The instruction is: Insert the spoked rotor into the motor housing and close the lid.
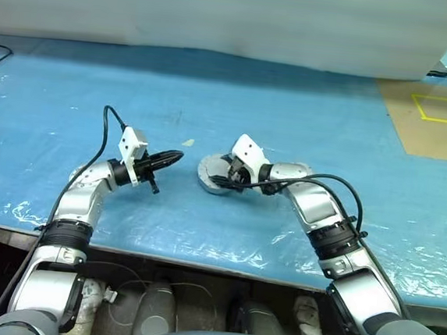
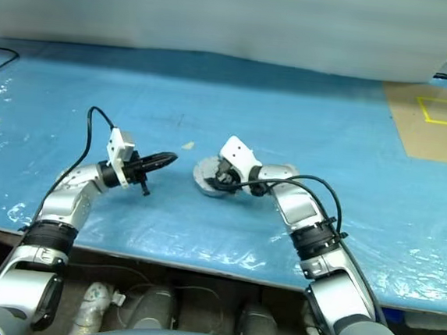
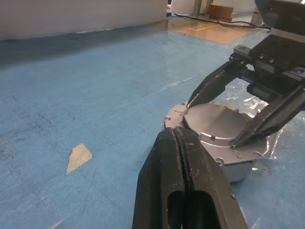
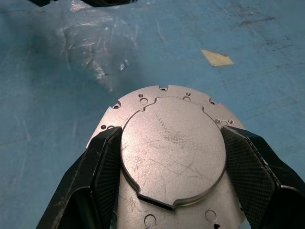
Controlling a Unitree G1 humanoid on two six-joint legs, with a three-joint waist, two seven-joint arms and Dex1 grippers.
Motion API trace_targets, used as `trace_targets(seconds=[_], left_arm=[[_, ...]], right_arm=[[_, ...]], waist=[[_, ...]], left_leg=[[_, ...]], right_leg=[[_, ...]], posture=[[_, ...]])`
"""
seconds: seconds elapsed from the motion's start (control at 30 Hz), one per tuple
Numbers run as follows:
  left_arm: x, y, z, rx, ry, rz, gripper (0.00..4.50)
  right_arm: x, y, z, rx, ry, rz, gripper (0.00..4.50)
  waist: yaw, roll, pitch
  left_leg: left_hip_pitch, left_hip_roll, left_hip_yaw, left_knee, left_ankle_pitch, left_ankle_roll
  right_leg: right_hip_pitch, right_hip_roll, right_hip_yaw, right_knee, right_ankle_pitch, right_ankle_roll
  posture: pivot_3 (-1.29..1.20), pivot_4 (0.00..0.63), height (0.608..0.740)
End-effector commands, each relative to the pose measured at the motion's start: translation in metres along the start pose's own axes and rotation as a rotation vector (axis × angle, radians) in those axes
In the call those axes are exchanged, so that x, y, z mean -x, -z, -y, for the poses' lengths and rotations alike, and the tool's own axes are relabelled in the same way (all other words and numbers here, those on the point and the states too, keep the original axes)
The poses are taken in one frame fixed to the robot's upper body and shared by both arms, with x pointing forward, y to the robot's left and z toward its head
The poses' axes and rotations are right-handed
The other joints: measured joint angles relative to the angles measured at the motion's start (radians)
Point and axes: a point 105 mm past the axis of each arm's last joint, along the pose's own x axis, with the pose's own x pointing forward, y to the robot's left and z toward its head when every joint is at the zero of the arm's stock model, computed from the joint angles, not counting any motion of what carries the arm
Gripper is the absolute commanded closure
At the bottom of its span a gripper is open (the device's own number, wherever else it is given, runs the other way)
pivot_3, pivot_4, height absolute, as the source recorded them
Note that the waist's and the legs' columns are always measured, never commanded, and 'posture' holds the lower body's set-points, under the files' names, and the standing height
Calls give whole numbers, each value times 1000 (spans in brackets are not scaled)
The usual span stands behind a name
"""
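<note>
Resting on the blue-covered counter (image 1: 307, 112) near its front edge, the motor housing (image 4: 164, 102) is seen as a short round silver body with a flat, scratched lid (image 4: 174, 152) seated on top, so the windings inside are hidden. The right end effector (image 4: 171, 160) is spread wide around that lid, one black finger (image 4: 102, 167) set against one side of its raised rim and the other against the opposite side; whether the lid is actually being pressed cannot be told. The left end effector (image 3: 183, 143) is held just beside the housing, its two fingers pressed fully together with nothing between them, its tip pointed level toward the housing's side and close to it, though contact cannot be confirmed. A small pale scrap of tape (image 3: 78, 156) is stuck to the counter a little beyond the left end effector, and a crumpled piece of clear plastic film (image 4: 93, 47) lies on the counter near the housing. A brown patch with yellow line markings (image 1: 443, 116) is visible at the counter's far right corner.
</note>
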Motion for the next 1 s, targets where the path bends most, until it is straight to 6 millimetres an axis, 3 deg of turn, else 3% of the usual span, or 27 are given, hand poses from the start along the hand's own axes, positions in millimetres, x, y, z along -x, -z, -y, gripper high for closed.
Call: trace_targets(seconds=[0.03,0.2,0.3,0.43,0.53,0.7,0.83,1.0], left_arm=[[-2,-5,1,-25,12,15,4500],[-2,-2,3,-19,16,14,4500],[-2,-2,3,-19,15,15,4500],[-1,-2,3,-18,13,14,4500],[-1,-2,4,-17,15,12,4500],[-1,-1,4,-14,18,9,4500],[-2,0,4,-14,22,5,4500],[-2,1,3,-15,18,2,4500]], right_arm=[[0,60,-28,-148,-122,-200,1578],[0,61,-20,-142,-87,-211,1578],[-8,56,-4,-151,29,-179,1578],[-11,26,-10,-261,-34,-42,1578],[-10,16,-7,-320,-35,5,1578],[-3,-9,-4,-403,-72,142,1578],[-5,-6,-8,-385,-73,118,1578],[-14,3,-13,-326,-37,66,1578]], waist=[[-1,0,0],[-1,0,0],[-4,0,0],[-12,0,0],[-9,0,0],[-11,0,0],[-12,0,0],[-15,0,0]], left_leg=[[0,0,0,0,0,0],[2,2,0,0,0,0],[4,3,1,0,0,0],[9,5,3,0,0,0],[8,6,4,0,0,1],[-4,7,4,1,0,1],[-14,8,2,11,0,0],[-12,9,1,11,0,0]], right_leg=[[0,0,0,0,0,1],[2,0,0,0,1,3],[2,0,1,1,1,2],[3,0,2,1,4,-2],[3,0,2,1,3,-3],[-9,2,2,4,5,-4],[-15,8,0,7,5,-4],[-13,9,0,7,6,-4]], posture=[[0,150,740],[0,150,740],[0,150,740],[0,150,740],[0,150,740],[0,150,740],[0,150,740],[0,150,740]])
